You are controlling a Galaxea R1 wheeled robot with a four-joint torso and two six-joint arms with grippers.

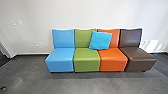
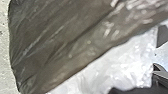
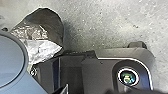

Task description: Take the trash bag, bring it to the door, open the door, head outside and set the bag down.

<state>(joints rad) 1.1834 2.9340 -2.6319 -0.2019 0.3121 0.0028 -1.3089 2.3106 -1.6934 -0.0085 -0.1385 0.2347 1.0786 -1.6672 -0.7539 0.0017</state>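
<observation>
Showed the bag (image 2: pixel 50 37) large in the left wrist view, close to the camera. Was dark, grey-brown and glossy, with long creases running across, and bordered by a broad stretch of crumpled white plastic (image 2: pixel 125 57). Appeared again, smaller, in the right wrist view, with a rounded dark end and a shiny pale part beside dark parts of the robot. Could not tell the left fingers open from closed, or whether gripping the bag; could not tell the right fingers open from closed either. Could not tell whether the bag was touching the floor (image 1: pixel 30 77) or hanging above it.

Looked, in the head view, toward four armless seats in a close row: from one end, a light blue seat (image 1: pixel 60 60), a green seat (image 1: pixel 86 60), an orange seat (image 1: pixel 113 58) and a brown seat (image 1: pixel 140 60). Included a turquoise cushion (image 1: pixel 100 40), tilted against the backs of the green and orange seats. Had a plain white wall (image 1: pixel 82 15) behind the row, with switch plates (image 1: pixel 13 23) higher up and sockets (image 1: pixel 37 44) lower down, both nearer the blue seat than the brown. Was dark grey and slightly mottled underfoot.
</observation>
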